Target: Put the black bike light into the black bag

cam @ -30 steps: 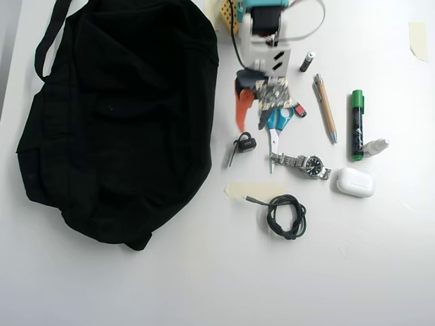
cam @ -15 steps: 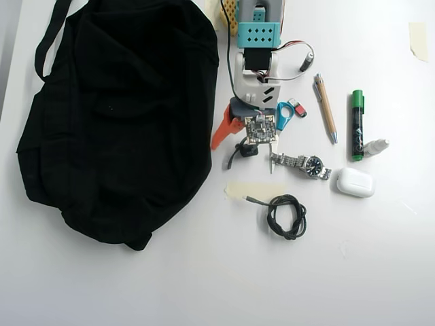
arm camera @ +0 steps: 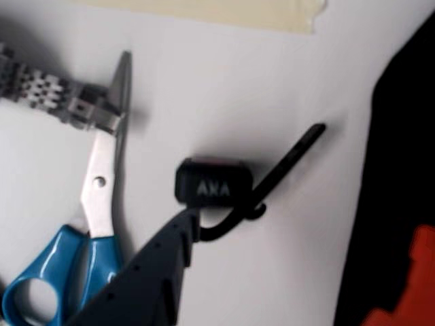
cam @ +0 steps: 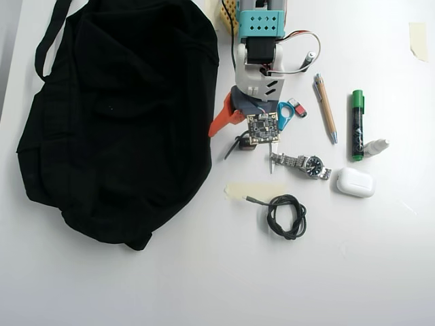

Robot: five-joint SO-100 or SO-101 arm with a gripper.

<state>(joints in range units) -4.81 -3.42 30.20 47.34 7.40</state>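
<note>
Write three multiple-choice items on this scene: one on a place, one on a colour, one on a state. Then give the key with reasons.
1. In the overhead view, where does the coiled cable lie relative to the watch?
A. Below it
B. Above it
C. Inside the bag

2. What colour are the scissors' handles?
A. Red
B. Blue
C. Green

3. Where is the bike light now?
A. In the bag
B. Lifted clear of the table
C. On the table, outside the bag

Key: 1 A, the coil sits lower in the overhead view than the watch. 2 B, the wrist view shows blue loops. 3 C, the wrist view shows it resting on the white surface, a gripper finger at its edge, the bag off to the right.
</note>
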